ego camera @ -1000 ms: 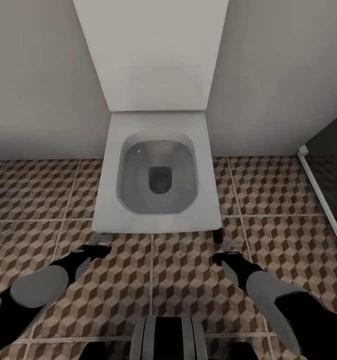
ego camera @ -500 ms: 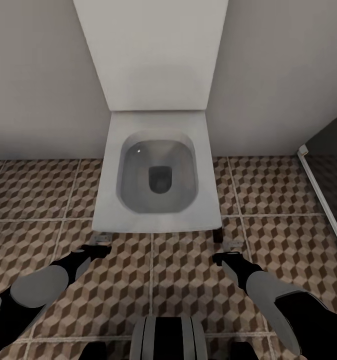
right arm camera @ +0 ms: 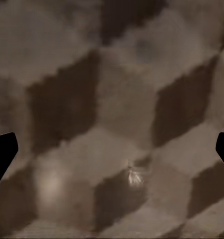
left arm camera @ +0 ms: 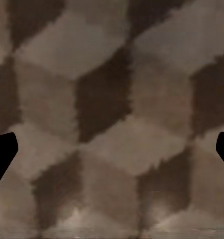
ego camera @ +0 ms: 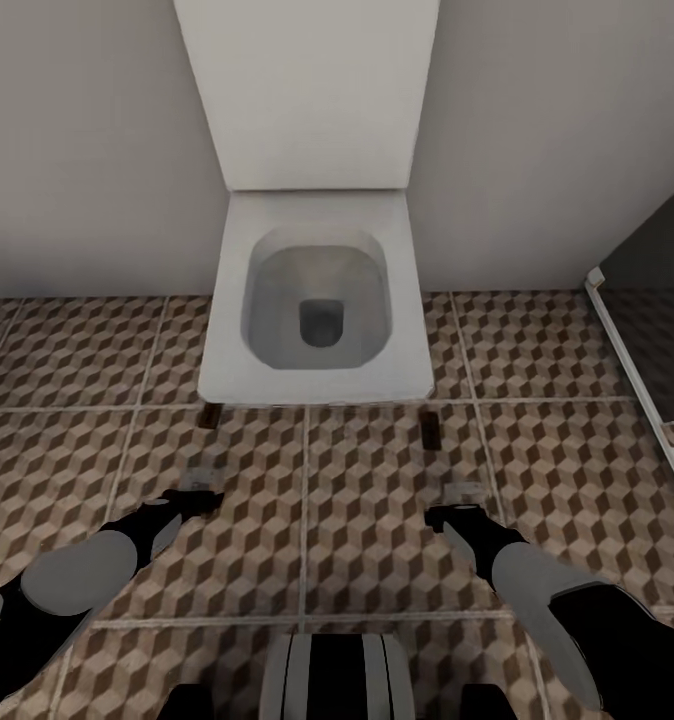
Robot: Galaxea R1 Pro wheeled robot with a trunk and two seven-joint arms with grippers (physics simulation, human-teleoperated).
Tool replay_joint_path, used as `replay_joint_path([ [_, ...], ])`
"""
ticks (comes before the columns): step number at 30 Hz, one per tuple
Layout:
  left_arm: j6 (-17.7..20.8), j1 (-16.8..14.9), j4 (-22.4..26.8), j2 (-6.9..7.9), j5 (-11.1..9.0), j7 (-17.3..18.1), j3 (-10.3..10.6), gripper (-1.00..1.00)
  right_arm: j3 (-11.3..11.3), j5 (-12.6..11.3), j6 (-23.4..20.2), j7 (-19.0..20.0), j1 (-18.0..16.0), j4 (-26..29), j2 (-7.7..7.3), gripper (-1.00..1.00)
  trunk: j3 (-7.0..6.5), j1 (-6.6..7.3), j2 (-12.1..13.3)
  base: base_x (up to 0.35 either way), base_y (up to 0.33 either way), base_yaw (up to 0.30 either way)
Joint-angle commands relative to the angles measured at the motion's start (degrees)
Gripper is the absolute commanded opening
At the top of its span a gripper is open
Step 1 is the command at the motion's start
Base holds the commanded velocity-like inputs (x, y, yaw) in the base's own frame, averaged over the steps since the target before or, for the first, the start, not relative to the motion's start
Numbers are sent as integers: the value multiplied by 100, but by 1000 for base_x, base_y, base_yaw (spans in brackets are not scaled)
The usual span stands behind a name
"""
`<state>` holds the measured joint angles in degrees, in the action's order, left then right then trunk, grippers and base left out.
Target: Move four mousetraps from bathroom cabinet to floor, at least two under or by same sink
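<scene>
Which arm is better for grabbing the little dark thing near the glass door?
Right, probably: the right gripper is close to that mousetrap, while the left gripper is nearer the other mousetrap.

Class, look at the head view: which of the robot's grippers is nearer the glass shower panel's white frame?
Right. The right gripper hovers over the floor tiles just inward of the white frame; the left gripper is across the view, in front of the toilet.

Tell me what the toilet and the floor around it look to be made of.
The toilet looks like white glazed ceramic: smooth, uniform, with soft shading in the bowl. The bathroom floor looks like matte printed tile: a repeating brown and beige cube pattern split by pale grout lines. Being a render, both are guesses.
</scene>
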<state>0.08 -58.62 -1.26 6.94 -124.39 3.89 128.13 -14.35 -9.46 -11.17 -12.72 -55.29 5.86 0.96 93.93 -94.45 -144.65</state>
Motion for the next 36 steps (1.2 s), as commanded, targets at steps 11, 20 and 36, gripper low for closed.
replay_joint_path([
  [11,-178,0,-4,8,-58,24,40,100,-51,-56,-33,-29,1,11,-4,100,2,4,-1,-185,0,0],
  [20,-336,0,3,9,-67,24,33,100,-51,-56,-34,-29,1,12,-8,100,2,4,-1,-10,0,0],
  [36,-343,0,-1,9,-72,20,17,100,-47,-56,-34,-29,1,12,-11,100,2,4,-1,0,0,0],
])
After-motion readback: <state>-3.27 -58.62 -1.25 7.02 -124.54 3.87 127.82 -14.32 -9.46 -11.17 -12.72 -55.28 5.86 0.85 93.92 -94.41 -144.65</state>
